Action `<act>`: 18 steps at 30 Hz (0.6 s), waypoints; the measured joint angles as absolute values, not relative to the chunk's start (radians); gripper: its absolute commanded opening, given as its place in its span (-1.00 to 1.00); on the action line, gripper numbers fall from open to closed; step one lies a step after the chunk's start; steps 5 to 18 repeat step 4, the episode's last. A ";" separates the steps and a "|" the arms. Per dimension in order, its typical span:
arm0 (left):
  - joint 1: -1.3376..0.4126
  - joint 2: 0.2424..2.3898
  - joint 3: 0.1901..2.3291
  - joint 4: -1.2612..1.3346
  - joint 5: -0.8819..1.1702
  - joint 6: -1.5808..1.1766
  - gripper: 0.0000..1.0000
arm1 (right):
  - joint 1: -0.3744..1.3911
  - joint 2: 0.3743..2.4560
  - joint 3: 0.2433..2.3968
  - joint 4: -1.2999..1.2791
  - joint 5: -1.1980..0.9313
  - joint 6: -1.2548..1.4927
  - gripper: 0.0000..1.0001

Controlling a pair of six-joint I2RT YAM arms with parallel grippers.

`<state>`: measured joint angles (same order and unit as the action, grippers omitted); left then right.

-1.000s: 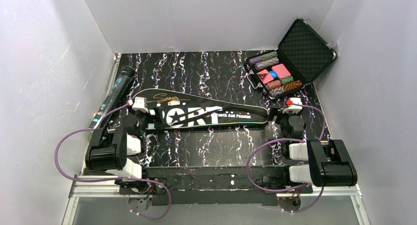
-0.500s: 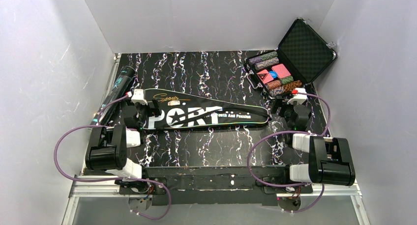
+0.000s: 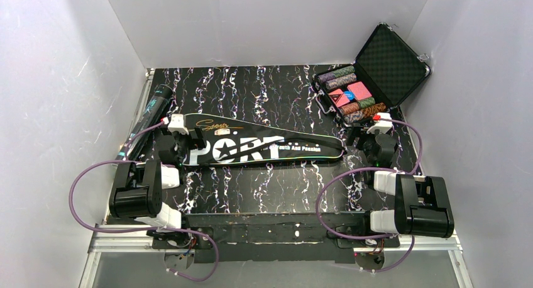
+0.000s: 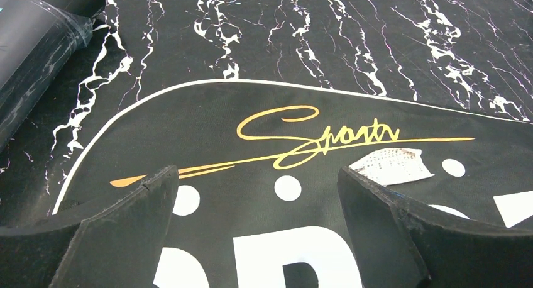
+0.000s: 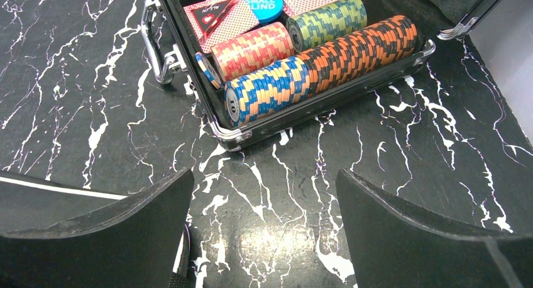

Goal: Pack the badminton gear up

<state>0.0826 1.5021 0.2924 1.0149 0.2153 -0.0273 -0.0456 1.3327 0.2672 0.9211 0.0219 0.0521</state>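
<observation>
The long black racket bag (image 3: 264,146) lettered "SPORT" lies flat across the middle of the table, wide end to the left. My left gripper (image 3: 179,140) hovers open and empty over that wide end. In the left wrist view (image 4: 258,200) its fingers (image 4: 126,231) straddle the bag's white letters (image 4: 283,244). The black teal-printed tube (image 3: 143,121) lies along the left wall and also shows in the left wrist view (image 4: 38,43). My right gripper (image 3: 369,137) is open and empty over bare table beside the bag's narrow tip (image 5: 44,197). No rackets or shuttlecocks show.
An open black hard case (image 3: 390,65) of coloured poker chips (image 5: 302,68) stands at the back right, just beyond my right gripper. White walls close in the table on three sides. Purple cables loop beside both arms.
Since a second ago my left gripper shifted farther back over the bag's wide end. My right gripper moved back and right, from the bag's tip towards the chip case. Both then held still.
</observation>
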 measured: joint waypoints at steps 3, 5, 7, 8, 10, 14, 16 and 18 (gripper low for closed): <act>0.081 1.502 0.292 1.008 0.208 -0.027 0.97 | -0.046 1.333 0.267 0.921 0.022 0.052 0.84; 0.076 1.502 0.292 1.002 0.199 -0.026 0.97 | -0.046 1.333 0.267 0.921 0.022 0.052 0.84; 0.076 1.502 0.292 1.002 0.199 -0.026 0.97 | -0.046 1.333 0.267 0.921 0.022 0.052 0.84; 0.076 1.502 0.292 1.002 0.199 -0.026 0.97 | -0.046 1.333 0.267 0.921 0.022 0.052 0.84; 0.076 1.502 0.292 1.002 0.199 -0.026 0.97 | -0.046 1.333 0.267 0.921 0.022 0.052 0.84; 0.076 1.502 0.292 1.002 0.199 -0.026 0.97 | -0.046 1.333 0.267 0.921 0.022 0.052 0.84; 0.076 1.502 0.292 1.002 0.199 -0.026 0.97 | -0.046 1.333 0.267 0.921 0.022 0.052 0.84; 0.076 1.502 0.292 1.002 0.199 -0.026 0.97 | -0.046 1.333 0.267 0.921 0.022 0.052 0.84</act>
